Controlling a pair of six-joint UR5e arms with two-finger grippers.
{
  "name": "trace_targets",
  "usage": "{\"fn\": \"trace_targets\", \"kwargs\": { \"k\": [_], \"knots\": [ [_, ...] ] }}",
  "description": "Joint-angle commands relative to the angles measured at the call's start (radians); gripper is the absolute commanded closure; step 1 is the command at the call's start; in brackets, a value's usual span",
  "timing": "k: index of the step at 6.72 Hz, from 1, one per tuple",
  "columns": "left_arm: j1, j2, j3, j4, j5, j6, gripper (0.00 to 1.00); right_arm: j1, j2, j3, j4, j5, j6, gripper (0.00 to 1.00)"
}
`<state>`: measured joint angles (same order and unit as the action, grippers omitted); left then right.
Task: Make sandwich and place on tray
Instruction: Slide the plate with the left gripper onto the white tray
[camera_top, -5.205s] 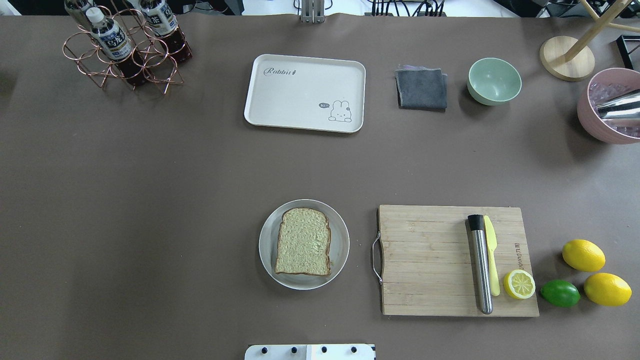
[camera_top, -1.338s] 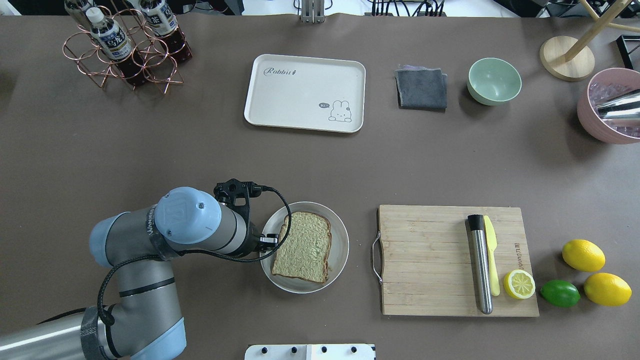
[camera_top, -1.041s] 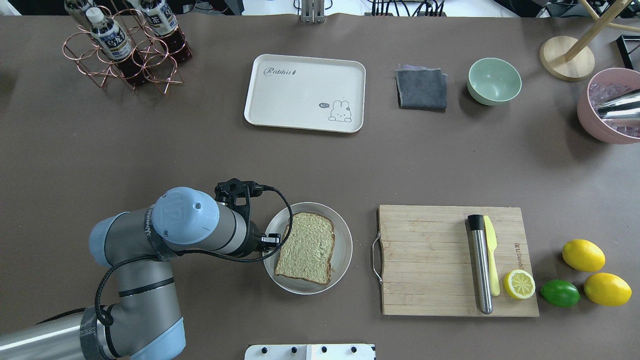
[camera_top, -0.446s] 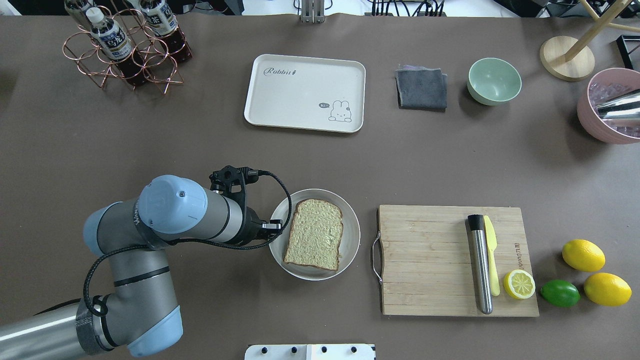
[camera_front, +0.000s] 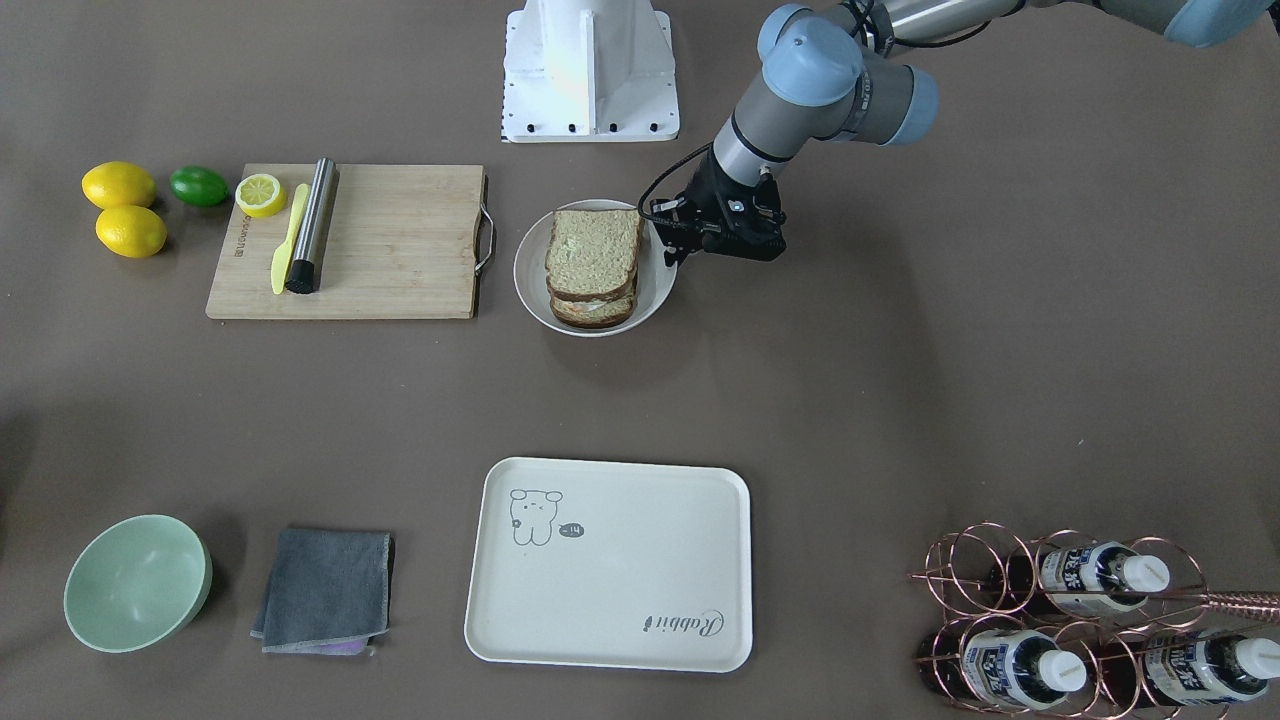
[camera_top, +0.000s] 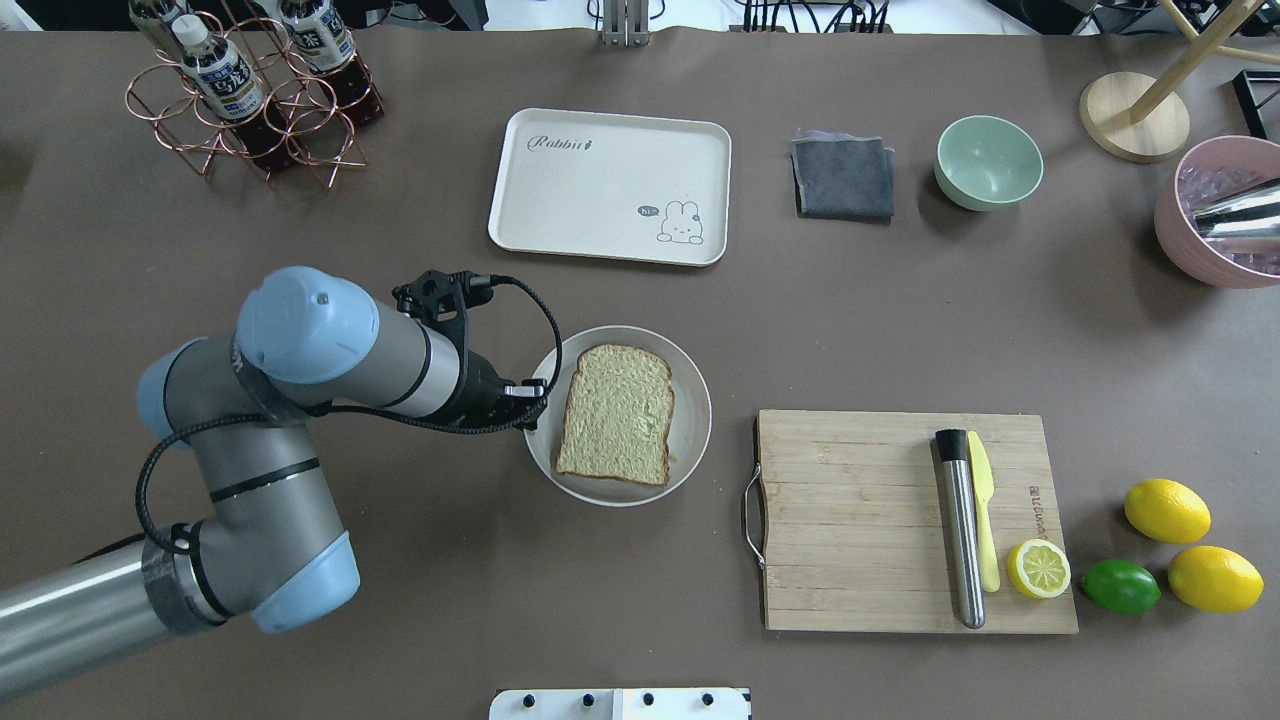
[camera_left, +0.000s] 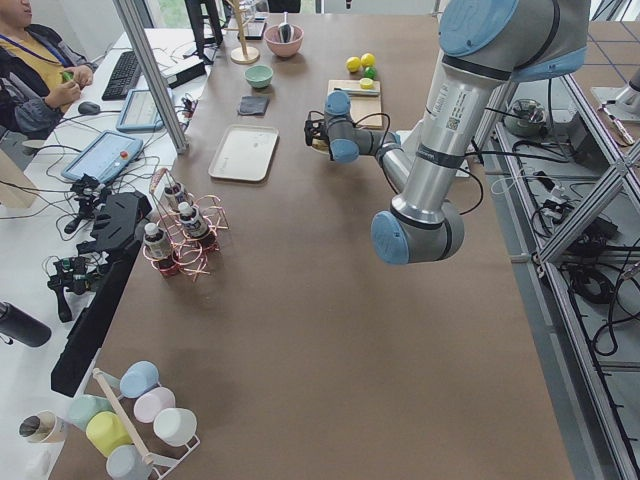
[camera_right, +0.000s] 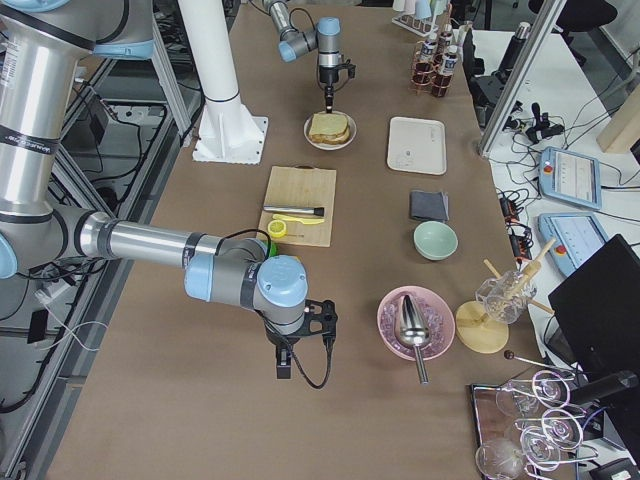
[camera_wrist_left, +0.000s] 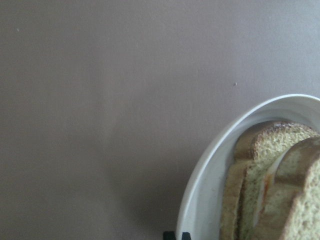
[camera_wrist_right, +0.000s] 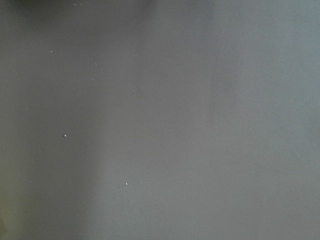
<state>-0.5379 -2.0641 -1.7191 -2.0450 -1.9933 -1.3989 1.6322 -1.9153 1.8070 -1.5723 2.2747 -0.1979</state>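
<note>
The sandwich (camera_top: 617, 415), two bread slices stacked, lies on a round white plate (camera_top: 700, 400). In the left wrist view a thin white and orange layer shows between the slices (camera_wrist_left: 260, 175). My left gripper (camera_top: 535, 392) is shut on the plate's left rim, also seen in the front view (camera_front: 668, 245) and as the plate's edge in the left wrist view (camera_wrist_left: 200, 200). The cream tray (camera_top: 600, 200) lies bare, farther out from the plate. My right gripper (camera_right: 283, 372) shows only in the exterior right view, low over the table; I cannot tell its state.
A wooden cutting board (camera_top: 860, 520) with a metal muddler, a yellow knife and a lemon half lies right of the plate. Lemons and a lime (camera_top: 1120, 586) lie beyond it. A bottle rack (camera_top: 250, 100), a grey cloth (camera_top: 843, 178) and a green bowl (camera_top: 988, 162) stand at the far side.
My left arm came in and took the plate's rim. The plate with the sandwich has moved away from the robot's base, toward the tray, and turned slightly.
</note>
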Motion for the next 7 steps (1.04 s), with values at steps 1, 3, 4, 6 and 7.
{"fn": "trace_targets", "kwargs": {
  "k": [1, 3, 4, 6, 7],
  "knots": [
    [-0.144, -0.152, 0.196, -0.003, -0.118, 0.02, 1.0, 0.0, -0.001, 0.0, 0.0, 0.0, 0.0, 0.0],
    [-0.275, -0.262, 0.405, -0.003, -0.238, 0.147, 1.0, 0.0, 0.002, 0.0, 0.003, 0.006, 0.002, 0.0],
    [-0.296, -0.35, 0.544, -0.012, -0.243, 0.185, 1.0, 0.0, 0.002, 0.0, 0.005, 0.034, 0.002, 0.0],
    [-0.316, -0.45, 0.758, -0.119, -0.249, 0.201, 1.0, 0.0, 0.004, 0.006, 0.006, 0.035, 0.002, 0.0],
    [-0.316, -0.482, 0.835, -0.162, -0.249, 0.207, 1.0, 0.0, 0.007, 0.006, 0.006, 0.035, 0.003, 0.0]
  ]
}}
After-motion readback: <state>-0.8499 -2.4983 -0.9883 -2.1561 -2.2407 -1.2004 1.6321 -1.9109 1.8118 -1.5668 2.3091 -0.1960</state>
